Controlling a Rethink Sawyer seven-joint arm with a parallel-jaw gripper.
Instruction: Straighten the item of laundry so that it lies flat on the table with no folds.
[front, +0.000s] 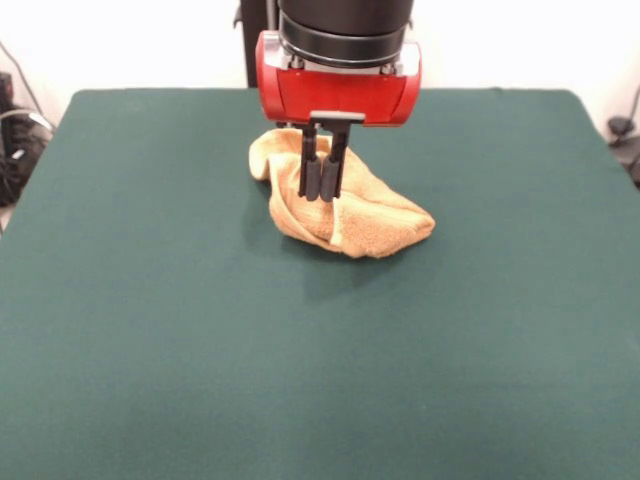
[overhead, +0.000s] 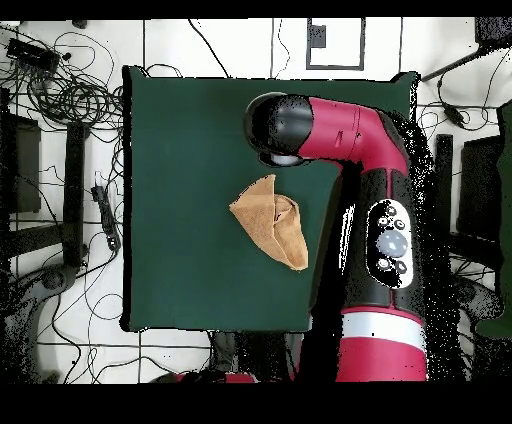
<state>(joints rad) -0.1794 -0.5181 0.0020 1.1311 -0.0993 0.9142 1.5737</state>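
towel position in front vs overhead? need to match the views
Front view: the towel lies crumpled just above centre on the table, under the hand.
Overhead view: the towel is about at the table's centre, below the arm's head.
Shared landmark: the red arm's head.

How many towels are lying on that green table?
1. The towel lies crumpled toward the table's far side, just below the gripper. Nothing shows of another, though its folds could hide something.

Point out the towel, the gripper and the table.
towel (front: 375, 222): front view, on its crumpled right part.
gripper (front: 322, 190): front view, between its tips, over the towel.
table (front: 200, 350): front view, on bare green top.
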